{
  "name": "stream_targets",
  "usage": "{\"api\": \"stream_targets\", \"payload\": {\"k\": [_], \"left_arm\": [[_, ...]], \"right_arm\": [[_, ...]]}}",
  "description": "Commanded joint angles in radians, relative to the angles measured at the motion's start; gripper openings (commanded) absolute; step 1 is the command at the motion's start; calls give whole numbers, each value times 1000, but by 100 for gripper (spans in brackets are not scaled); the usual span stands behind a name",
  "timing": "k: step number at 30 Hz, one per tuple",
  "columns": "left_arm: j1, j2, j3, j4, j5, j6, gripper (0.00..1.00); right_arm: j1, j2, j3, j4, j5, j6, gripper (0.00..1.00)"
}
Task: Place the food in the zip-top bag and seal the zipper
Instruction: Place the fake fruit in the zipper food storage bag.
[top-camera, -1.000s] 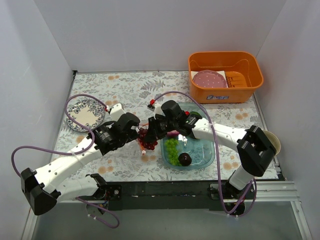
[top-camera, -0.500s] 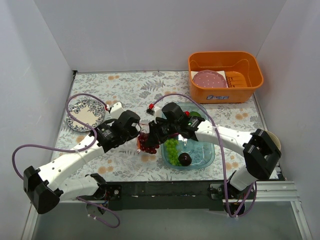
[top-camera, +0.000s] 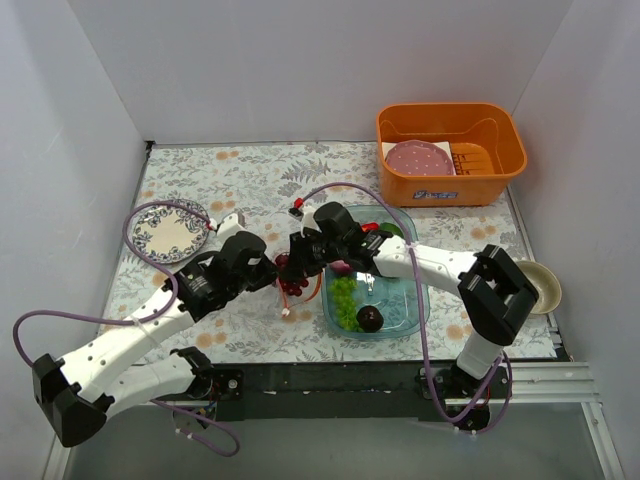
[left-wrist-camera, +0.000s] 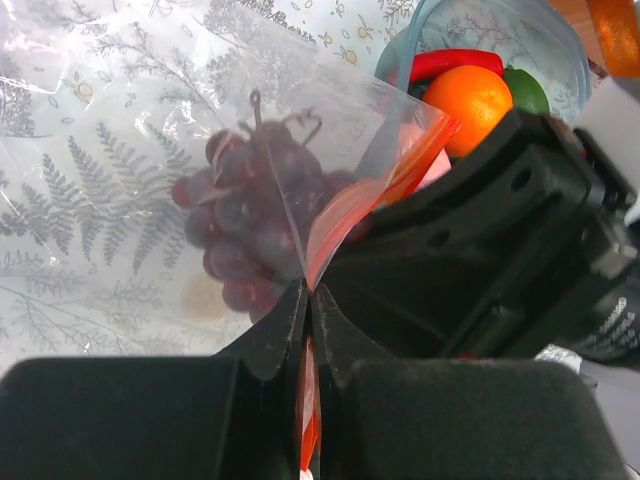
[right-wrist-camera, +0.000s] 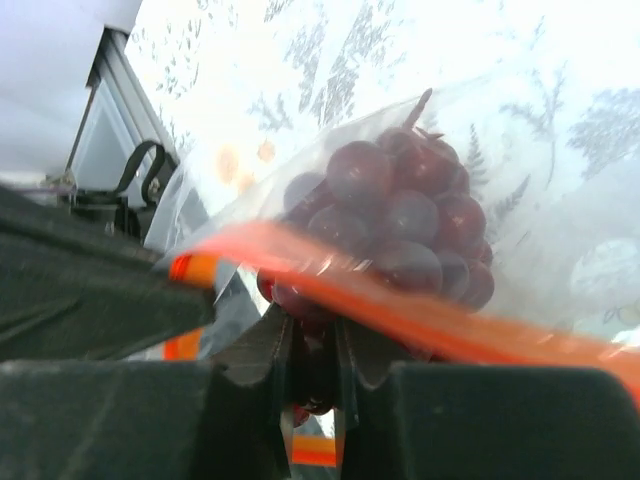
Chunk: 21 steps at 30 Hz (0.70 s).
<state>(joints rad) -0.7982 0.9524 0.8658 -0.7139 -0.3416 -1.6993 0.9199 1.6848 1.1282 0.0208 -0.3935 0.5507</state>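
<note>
Both arms bend inward at the elbow and meet just outside the left edge of the clear blue tray (top-camera: 415, 300). The left gripper (left-wrist-camera: 307, 295) has its jaws pressed together on the zipper (left-wrist-camera: 370, 205), a thin red-orange strip running between its fingers. The right gripper (right-wrist-camera: 312, 330), nearly closed, seems to be in the bag's mouth at the grapes, though blur makes this unsure. The zip-top bag (left-wrist-camera: 150, 150), thin crinkly clear film, sits beside the tray's left edge and holds the dark purple grapes (right-wrist-camera: 400, 220), a glossy round-berried cluster. Inside the tray lie a smooth orange (left-wrist-camera: 470, 95), a red chilli (left-wrist-camera: 455, 62), bumpy green grapes (top-camera: 343, 295) and a dark plum (top-camera: 371, 319).
</note>
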Motion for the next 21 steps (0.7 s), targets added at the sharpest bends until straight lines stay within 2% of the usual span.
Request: {"api": "stream_targets", "payload": {"k": [1, 2, 3, 6, 8, 12, 16, 21], "left_arm": [[5, -46, -10, -4, 21, -25, 0], [5, -46, -4, -4, 13, -28, 0], [5, -46, -1, -5, 7, -29, 0], [5, -38, 21, -12, -22, -37, 0], [5, -35, 35, -21, -40, -39, 0], [5, -32, 64, -35, -97, -37, 0], [5, -35, 88, -51, -143, -37, 0], [5, -38, 107, -153, -224, -72, 0]], "right_arm": [[-9, 9, 81, 80, 33, 38, 26], [-9, 7, 81, 77, 30, 37, 32], [-10, 6, 79, 77, 15, 34, 46], [-10, -31, 48, 74, 19, 28, 68], [-15, -83, 18, 71, 34, 25, 73], [-36, -189, -34, 53, 103, 20, 78], [-53, -289, -71, -7, 171, 28, 77], [-53, -297, -125, -56, 104, 92, 71]]}}
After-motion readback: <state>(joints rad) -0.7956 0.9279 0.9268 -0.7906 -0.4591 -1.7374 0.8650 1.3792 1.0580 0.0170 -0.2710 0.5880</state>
